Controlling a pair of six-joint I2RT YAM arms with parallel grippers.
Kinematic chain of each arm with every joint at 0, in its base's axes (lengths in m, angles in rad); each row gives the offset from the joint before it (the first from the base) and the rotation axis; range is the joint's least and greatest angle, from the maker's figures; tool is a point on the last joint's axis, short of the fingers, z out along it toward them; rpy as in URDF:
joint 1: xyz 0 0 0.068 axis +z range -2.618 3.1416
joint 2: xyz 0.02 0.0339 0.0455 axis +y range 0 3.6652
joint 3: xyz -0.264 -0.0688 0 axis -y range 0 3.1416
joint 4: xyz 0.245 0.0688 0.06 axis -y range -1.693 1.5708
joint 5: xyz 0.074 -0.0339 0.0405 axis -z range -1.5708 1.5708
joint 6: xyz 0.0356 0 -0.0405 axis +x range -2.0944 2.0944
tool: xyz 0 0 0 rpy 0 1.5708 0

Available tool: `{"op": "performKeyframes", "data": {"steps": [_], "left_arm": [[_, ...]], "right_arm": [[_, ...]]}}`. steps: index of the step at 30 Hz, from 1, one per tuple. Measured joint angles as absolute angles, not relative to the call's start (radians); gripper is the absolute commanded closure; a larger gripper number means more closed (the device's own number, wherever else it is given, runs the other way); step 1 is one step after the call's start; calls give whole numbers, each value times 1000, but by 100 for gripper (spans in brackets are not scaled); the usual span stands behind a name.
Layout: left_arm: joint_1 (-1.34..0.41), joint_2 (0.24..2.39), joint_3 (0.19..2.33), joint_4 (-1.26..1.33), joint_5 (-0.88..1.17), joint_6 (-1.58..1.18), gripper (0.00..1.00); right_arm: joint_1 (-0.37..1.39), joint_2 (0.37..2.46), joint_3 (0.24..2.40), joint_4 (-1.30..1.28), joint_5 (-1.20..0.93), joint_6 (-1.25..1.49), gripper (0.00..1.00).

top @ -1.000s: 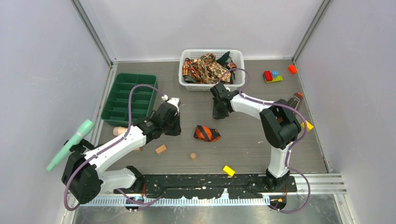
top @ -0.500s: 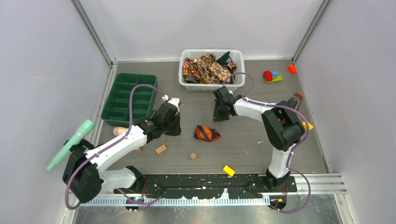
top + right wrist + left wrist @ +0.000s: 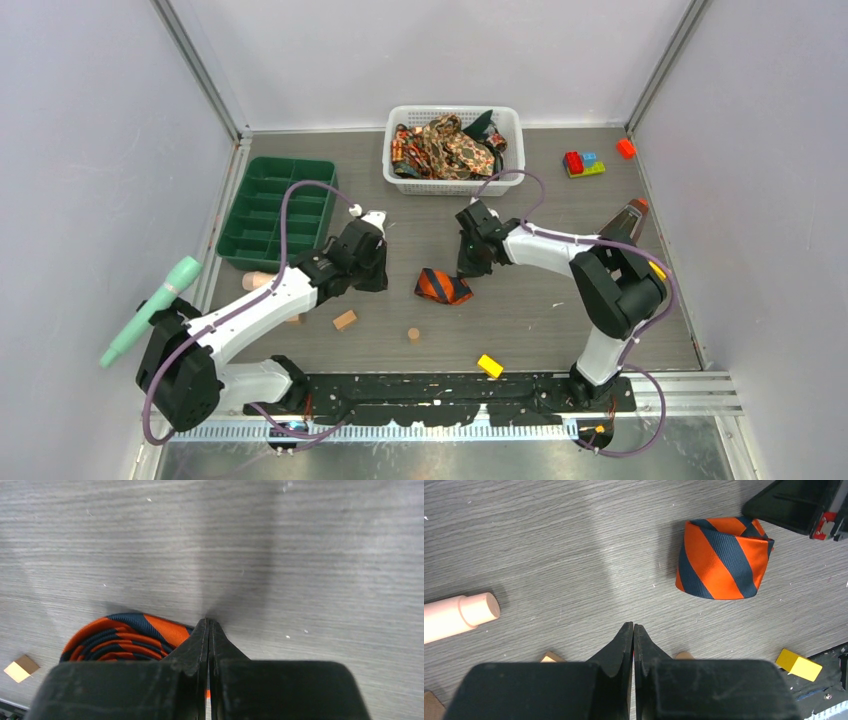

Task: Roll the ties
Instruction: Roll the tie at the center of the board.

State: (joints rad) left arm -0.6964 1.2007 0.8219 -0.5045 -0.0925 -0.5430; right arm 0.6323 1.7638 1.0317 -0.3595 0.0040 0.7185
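The right arm (image 3: 540, 247) has swung down from the basket (image 3: 391, 150) to the rolled striped tie (image 3: 443, 286) mid-surface, jaws now pressed together, empty; the left jaws likewise. That roll looks done; more ties (image 3: 445, 145) wait in the basket.

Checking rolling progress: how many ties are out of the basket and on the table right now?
1. The orange-and-dark striped tie lies rolled on the table, in front of the white basket. The other ties are heaped inside it, where some may be hidden.
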Motion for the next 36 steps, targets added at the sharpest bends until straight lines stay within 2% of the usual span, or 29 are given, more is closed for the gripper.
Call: {"op": "performKeyframes", "data": {"steps": [15, 20, 26, 32, 36], "left_arm": [[-696, 1225, 822, -503, -92, -543, 98], [-696, 1225, 822, -497, -84, -543, 97], [-696, 1240, 829, -475, -60, -535, 84], [-696, 1261, 870, -434, -37, -493, 62], [-696, 1279, 889, -382, -25, -463, 58]], "right_arm": [[666, 1652, 927, -434, 40, 748, 100], [667, 1593, 915, -464, 79, 748, 92], [667, 1438, 912, -469, 123, 748, 86], [667, 1275, 839, -405, 78, 796, 81], [672, 1230, 746, -302, 2, 883, 78]]}}
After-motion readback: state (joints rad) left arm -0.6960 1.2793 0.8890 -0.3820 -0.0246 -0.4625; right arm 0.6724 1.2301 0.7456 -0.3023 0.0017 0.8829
